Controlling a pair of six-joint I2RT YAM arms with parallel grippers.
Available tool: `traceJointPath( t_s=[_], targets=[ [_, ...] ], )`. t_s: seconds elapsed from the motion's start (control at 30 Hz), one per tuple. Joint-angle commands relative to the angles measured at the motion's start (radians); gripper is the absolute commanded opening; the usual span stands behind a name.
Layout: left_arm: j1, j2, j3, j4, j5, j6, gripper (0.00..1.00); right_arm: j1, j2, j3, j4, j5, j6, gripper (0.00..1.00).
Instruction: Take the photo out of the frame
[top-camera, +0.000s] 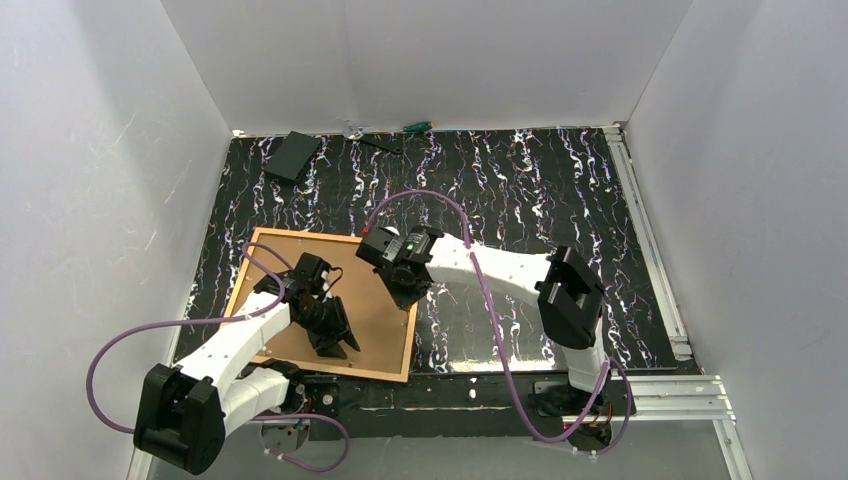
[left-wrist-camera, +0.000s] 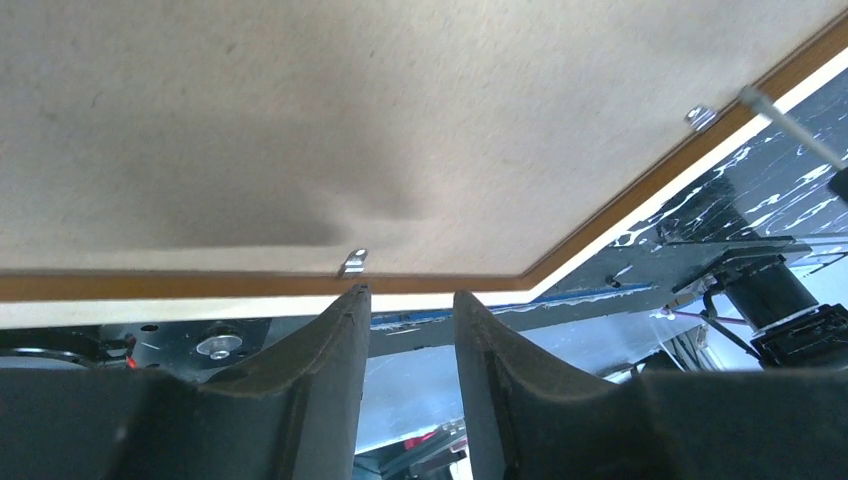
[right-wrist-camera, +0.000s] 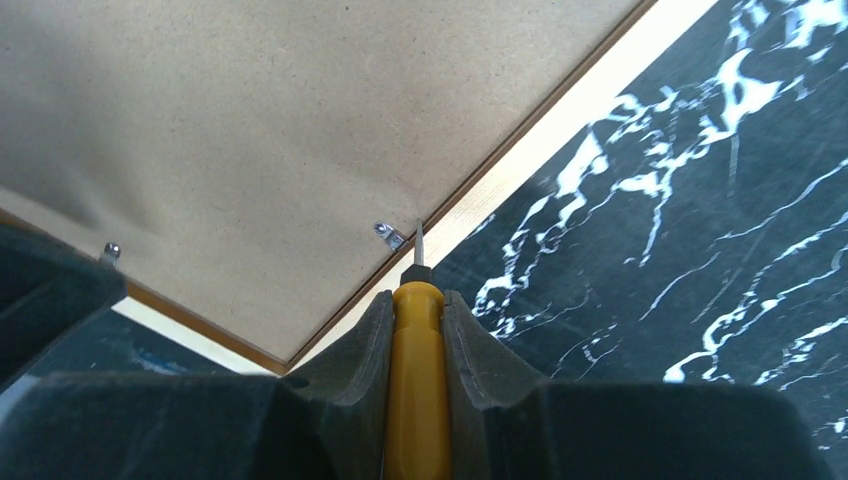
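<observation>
Checking the right wrist view first, I found the right pincer clamped shut on a yellow-handled screwdriver. The handle was wedged between both fingers and the thin metal blade poked out ahead. The blade's tip sat just beside a small silver metal clip on one rail of the thin orange-brown wooden rectangular frame. I could not tell whether tip and clip touched.

The left pincer stood partly open, its two dark fingers apart with nothing between them. It hung at the frame's near rail, and one fingertip was just beside a second silver clip.

The large rectangular photo lay face down inside the frame. Only its plain brown board back showed, and the rails ran all round it.

From overhead, the frame lay flat on the black, white-veined bench in the near left part. The left pincer was over its near half and the right pincer at its right side. A flat black box sat at the far left corner of the bench, well apart from the frame.
</observation>
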Motion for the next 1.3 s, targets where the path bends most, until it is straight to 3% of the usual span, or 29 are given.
traceJointPath(
  t_s=[0.0,0.07,0.2,0.3,0.57,0.7,0.87,1.17,1.27],
  targets=[
    [-0.004,0.014,-0.04,-0.078,0.004,-0.01,0.34,0.018,-0.029,-0.033,-0.077,-0.114,0.044,0.01],
    [-0.004,0.0,-0.046,-0.051,0.044,0.016,0.38,0.016,-0.028,-0.039,-0.066,-0.086,0.037,0.01],
    [-0.004,-0.063,-0.003,-0.061,0.118,0.052,0.61,-0.003,-0.001,-0.042,-0.068,-0.005,0.011,0.01],
    [-0.004,-0.106,0.027,-0.061,0.165,0.055,0.71,-0.042,-0.011,-0.092,-0.025,0.044,-0.01,0.01],
    [-0.008,-0.073,0.045,0.042,0.324,0.058,0.86,-0.168,0.0,-0.115,0.136,0.076,-0.165,0.01],
    [-0.035,-0.005,0.03,0.101,0.385,0.042,0.86,-0.199,0.046,-0.024,0.116,0.081,-0.22,0.01],
    [-0.091,0.055,0.018,0.148,0.319,0.039,0.83,-0.187,-0.009,0.021,0.056,0.052,-0.192,0.01],
    [-0.095,0.144,0.037,0.182,0.283,0.013,0.57,-0.107,-0.141,-0.072,0.034,0.052,-0.081,0.01],
    [-0.124,0.124,0.026,0.164,0.246,0.045,0.65,-0.089,-0.167,-0.109,0.078,0.025,-0.07,0.01]
  ],
)
